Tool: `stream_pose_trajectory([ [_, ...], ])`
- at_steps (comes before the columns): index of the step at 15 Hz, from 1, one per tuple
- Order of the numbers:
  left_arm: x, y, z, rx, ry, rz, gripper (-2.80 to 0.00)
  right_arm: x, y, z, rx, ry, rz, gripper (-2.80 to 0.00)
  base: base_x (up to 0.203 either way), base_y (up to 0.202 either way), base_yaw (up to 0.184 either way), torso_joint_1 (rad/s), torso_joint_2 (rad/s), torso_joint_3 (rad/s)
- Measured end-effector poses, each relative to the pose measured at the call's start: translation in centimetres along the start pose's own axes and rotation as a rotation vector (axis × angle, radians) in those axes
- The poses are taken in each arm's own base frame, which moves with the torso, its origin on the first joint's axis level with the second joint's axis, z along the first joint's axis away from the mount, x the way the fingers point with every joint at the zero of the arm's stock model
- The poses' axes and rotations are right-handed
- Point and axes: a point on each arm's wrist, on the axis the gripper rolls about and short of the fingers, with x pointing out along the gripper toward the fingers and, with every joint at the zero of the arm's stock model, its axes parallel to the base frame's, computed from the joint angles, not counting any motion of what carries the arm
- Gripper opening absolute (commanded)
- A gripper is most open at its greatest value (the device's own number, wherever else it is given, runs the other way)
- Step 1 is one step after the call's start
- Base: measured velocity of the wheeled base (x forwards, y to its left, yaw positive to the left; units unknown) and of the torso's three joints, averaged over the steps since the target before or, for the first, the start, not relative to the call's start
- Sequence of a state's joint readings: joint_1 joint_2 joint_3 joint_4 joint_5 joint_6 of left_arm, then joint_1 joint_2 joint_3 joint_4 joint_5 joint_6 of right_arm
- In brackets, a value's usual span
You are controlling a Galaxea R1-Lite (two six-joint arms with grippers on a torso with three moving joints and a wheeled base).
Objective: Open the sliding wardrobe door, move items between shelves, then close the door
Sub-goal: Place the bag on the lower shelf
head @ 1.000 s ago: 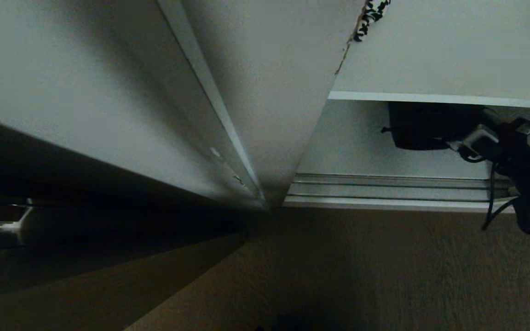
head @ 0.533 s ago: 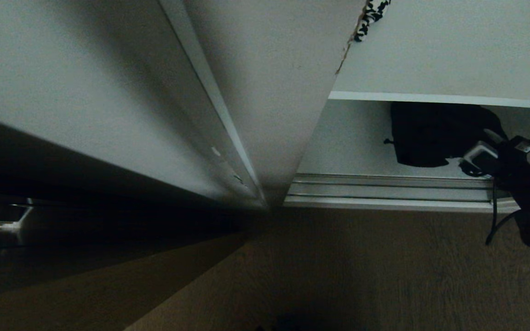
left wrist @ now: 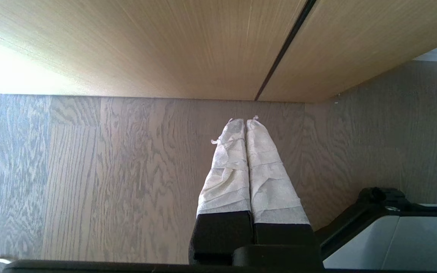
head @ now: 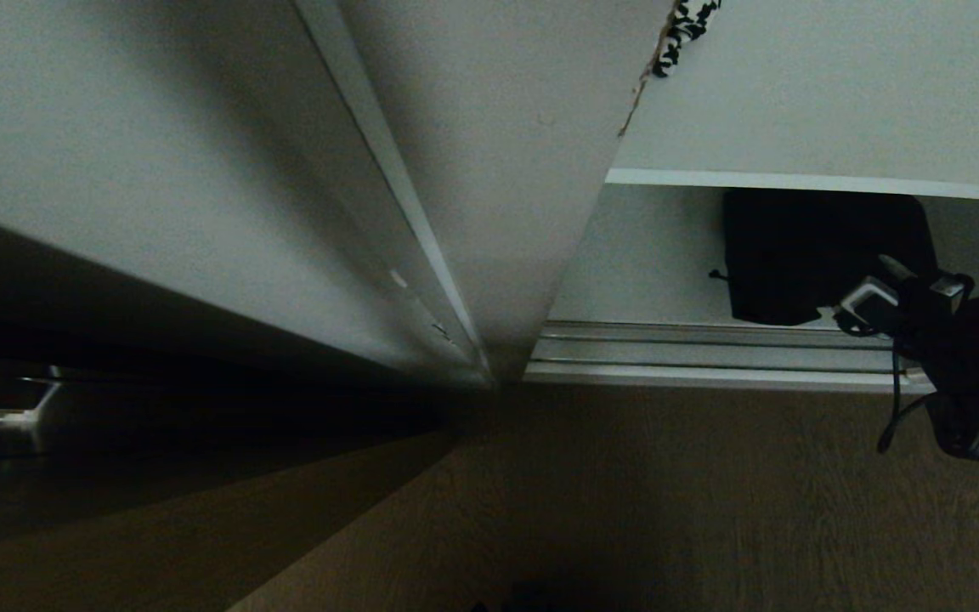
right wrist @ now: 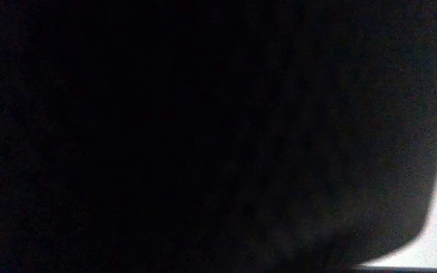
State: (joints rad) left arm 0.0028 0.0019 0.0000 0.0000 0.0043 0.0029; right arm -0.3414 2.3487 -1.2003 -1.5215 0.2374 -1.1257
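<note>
Door (head: 158,170): pale panel, slid clear to the left of the shelf (head: 795,180), so the bay under the shelf stands open. Opening step judged done.

Shelf: white board, front edge running across the bay. Taken as the landmark for all places below.

Bag (head: 804,255): black, soft, directly under the shelf over the wardrobe bottom, just behind the track (head: 710,348). Its top is hidden by the shelf edge. The visible part is wider than tall, so the long axis is judged to run along the shelf. A small tab sticks out of the side nearer the door.

Right hand (head: 868,302): under the shelf, at the bag's lower corner farthest from the door. The wrist view is filled with black fabric. In contact with the bag; grip cannot be told.

Left hand (left wrist: 246,121): pressed together, empty, parked low over the floor, well away from the shelf.

Step in hand, judged: moving the bag between shelves. Next move calls for setting the bag down under the shelf, then opening the right hand.
</note>
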Motion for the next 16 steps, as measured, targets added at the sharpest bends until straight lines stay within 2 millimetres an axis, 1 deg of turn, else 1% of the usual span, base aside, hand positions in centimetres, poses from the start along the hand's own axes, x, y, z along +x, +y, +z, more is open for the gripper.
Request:
stream_pose_trajectory([
  [4,0.0,0.0,0.0,0.0,0.0,0.0,-2.8,1.7,0.1,-1.3,-0.02,-0.013,-0.063,-2.8,0.0,0.0,0.0,0.0,0.0,0.0],
  [7,0.0,0.0,0.0,0.0,0.0,0.0,-2.8,1.8,0.5,-1.9,-0.021,-0.009,-0.067,-2.8,0.0,0.0,0.0,0.0,0.0,0.0],
  [12,0.0,0.0,0.0,0.0,0.0,0.0,-2.8,2.6,0.5,-2.1,-0.025,-0.022,-0.097,-2.8,0.0,0.0,0.0,0.0,0.0,0.0],
  [16,0.0,0.0,0.0,0.0,0.0,0.0,-2.8,2.7,0.8,-2.2,-0.027,-0.024,-0.099,-2.8,0.0,0.0,0.0,0.0,0.0,0.0],
])
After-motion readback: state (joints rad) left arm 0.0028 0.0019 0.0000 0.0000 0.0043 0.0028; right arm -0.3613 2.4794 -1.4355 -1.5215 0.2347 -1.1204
